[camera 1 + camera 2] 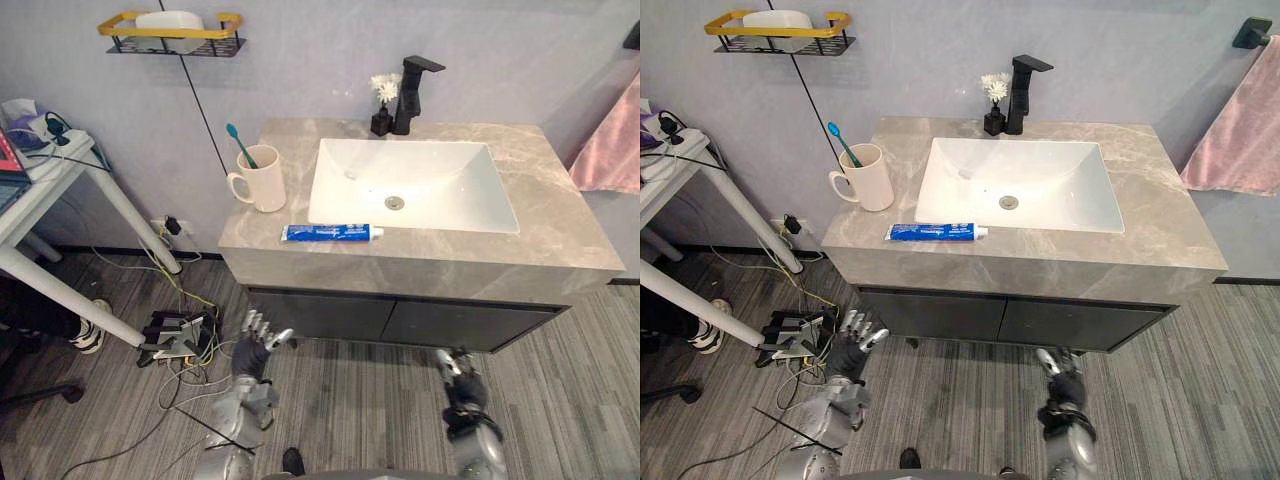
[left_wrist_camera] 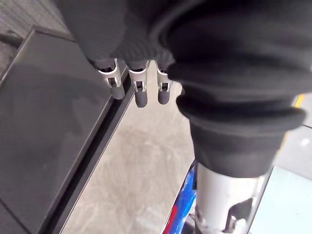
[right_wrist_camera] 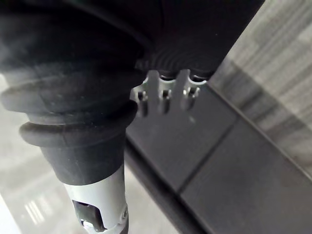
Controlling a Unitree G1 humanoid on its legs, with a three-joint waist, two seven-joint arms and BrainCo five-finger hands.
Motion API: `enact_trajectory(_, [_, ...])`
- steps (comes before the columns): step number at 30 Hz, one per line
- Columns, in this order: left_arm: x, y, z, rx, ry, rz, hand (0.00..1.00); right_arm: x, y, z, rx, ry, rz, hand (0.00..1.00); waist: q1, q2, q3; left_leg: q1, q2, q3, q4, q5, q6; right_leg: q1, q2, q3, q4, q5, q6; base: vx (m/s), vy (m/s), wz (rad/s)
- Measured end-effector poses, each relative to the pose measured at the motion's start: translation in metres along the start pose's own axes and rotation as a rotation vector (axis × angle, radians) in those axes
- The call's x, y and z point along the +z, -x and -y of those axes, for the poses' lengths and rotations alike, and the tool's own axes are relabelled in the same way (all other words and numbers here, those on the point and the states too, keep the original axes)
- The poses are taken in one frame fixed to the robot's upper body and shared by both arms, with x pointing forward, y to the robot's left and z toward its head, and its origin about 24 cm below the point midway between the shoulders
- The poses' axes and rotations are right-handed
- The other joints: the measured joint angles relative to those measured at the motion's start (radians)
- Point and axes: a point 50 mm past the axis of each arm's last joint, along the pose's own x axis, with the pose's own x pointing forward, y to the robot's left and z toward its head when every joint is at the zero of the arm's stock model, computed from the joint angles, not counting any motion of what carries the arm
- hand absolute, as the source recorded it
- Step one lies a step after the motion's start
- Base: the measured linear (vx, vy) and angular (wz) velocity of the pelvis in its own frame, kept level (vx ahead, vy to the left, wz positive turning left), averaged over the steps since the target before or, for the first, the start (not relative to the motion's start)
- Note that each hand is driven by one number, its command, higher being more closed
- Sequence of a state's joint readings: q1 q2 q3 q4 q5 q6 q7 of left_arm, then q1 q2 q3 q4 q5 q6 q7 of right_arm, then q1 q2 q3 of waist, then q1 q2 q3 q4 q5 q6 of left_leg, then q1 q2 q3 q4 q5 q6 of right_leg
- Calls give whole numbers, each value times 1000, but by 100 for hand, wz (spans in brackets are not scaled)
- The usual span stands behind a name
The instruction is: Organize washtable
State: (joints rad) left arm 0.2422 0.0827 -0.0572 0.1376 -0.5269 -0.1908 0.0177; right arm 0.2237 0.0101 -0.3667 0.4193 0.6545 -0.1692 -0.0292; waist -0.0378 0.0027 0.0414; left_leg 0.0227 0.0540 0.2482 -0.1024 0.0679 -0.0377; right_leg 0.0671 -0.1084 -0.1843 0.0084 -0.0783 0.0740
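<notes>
Left robot hand [image 1: 258,338], right robot hand [image 1: 460,375] held low before table [image 1: 560,215], fingers loose, empty. Counted: one mug [image 1: 264,182], one toothbrush [image 1: 240,146], one toothpaste [image 1: 330,233].

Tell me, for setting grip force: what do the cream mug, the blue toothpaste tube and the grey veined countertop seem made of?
The cream mug looks like glazed ceramic: thick wall, sheen. The blue toothpaste tube seems soft plastic laminate: flat end, white cap. The grey veined countertop looks like polished stone or a stone-look slab; I cannot tell which.

Even, soft indoor light, pale glare off the white basin [image 1: 430,170], mild shade beneath the countertop [image 1: 560,225].
</notes>
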Motion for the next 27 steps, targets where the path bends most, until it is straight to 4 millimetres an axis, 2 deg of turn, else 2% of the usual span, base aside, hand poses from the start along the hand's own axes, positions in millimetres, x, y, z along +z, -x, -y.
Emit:
enact_trajectory(5, [0,-1,-7,33,-5,-9,0,18,-3,18,-89,17,61,0,-3,8,0,7,1,14,0,-1,0,-2,1,26,-9,14,0,-29,8,-14])
enact_trajectory(8, [0,-2,-6,31,-10,-6,0,42,-9,23,-144,-9,159,0,0,8,0,8,2,32,0,-1,0,-12,1,51,-8,22,3,-33,19,-20])
enact_trajectory(10, [0,-2,-5,24,-19,-6,0,74,-13,28,-178,-24,277,0,-3,9,0,4,1,38,0,-1,0,-20,0,59,-7,27,5,-23,18,-11])
enact_trajectory(12, [-1,-2,-3,14,-24,-10,0,132,-15,40,-230,-12,477,0,-7,6,2,4,-1,39,0,-1,0,-22,-2,62,-3,28,7,-7,10,-3])
enact_trajectory(13, [-1,-2,-2,13,-22,-11,0,149,-14,42,-241,-2,533,0,-8,6,2,4,-1,38,0,-1,1,-23,-2,63,-2,28,7,0,0,0])
enact_trajectory(14, [-3,-1,1,2,-14,-15,0,200,-11,42,-256,31,702,0,-15,4,3,2,0,36,0,-1,1,-23,-1,66,4,28,7,0,0,0])
enact_trajectory(15, [-4,-1,3,-11,-11,-19,0,215,-10,40,-254,41,751,0,-17,3,3,1,1,34,0,-1,1,-25,0,66,7,28,7,0,0,0])
enact_trajectory(17, [-8,0,8,-35,-9,-34,0,251,-6,30,-238,66,871,0,-32,4,0,-10,2,25,-1,0,1,-39,2,68,14,28,7,-10,-1,-5])
enact_trajectory(18, [-14,1,12,-60,-9,-58,0,281,-2,15,-204,99,967,0,-36,6,-1,-13,3,22,-1,0,1,-52,4,78,26,28,7,-18,0,-12])
enact_trajectory(19, [-17,2,14,-75,-9,-72,0,291,0,10,-188,109,997,0,-37,7,-2,-13,3,21,-1,0,1,-53,5,81,27,28,8,-17,-2,-12])
enact_trajectory(21, [-28,6,22,-112,-4,-120,0,320,5,-14,-113,164,1074,0,-47,7,-2,-14,8,-2,-1,0,1,-57,7,84,34,28,8,-20,-16,-4])
enact_trajectory(22, [-34,9,24,-125,1,-144,0,331,5,-37,-40,217,1100,0,-55,7,-2,-15,12,-2,-1,0,1,-64,11,95,42,28,8,-31,-17,-8])
enact_trajectory(23, [-36,11,25,-129,2,-153,0,336,5,-49,0,248,1109,0,-57,7,-3,-17,14,-2,-1,0,1,-69,13,102,45,28,8,-38,-16,-12])
enact_trajectory(25, [-43,15,30,-162,12,-187,0,344,5,-91,160,412,1123,0,-53,5,-5,-28,16,-36,-1,0,1,-87,23,110,54,32,3,-40,-20,-12])
enact_trajectory(27, [-49,17,35,-180,18,-215,0,340,4,-117,268,519,1106,0,-42,3,-6,-29,19,-60,-1,3,-3,-91,31,115,58,34,-1,-38,-29,-8])
